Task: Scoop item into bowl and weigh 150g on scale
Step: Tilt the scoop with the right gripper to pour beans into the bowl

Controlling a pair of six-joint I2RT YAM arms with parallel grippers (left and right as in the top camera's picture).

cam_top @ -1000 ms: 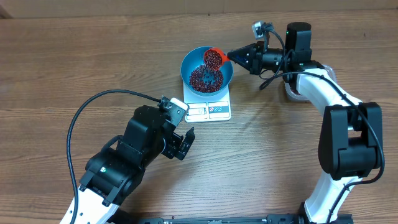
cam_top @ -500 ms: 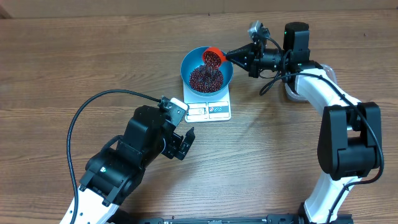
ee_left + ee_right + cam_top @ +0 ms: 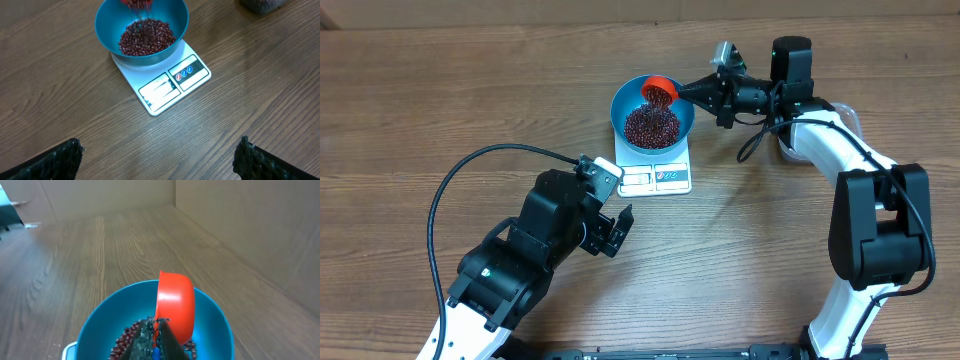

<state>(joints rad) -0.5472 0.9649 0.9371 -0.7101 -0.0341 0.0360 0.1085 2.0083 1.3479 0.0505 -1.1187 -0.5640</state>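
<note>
Right gripper (image 3: 692, 91), clamped on orange scoop (image 3: 658, 88), has rolled it further over, and the load of red beans (image 3: 650, 125) is still pouring into blue bowl (image 3: 620, 108) on scale (image 3: 655, 178); check weight next.

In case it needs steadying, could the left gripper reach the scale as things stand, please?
Probably yes: the open left gripper faces the scale with nothing between them; the right gripper holds its scoop over the bowl beyond.

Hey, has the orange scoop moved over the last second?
Yes. The scoop, held in the right gripper, has tipped further over and edged leftward, further inside the rim of the bowl.
</note>
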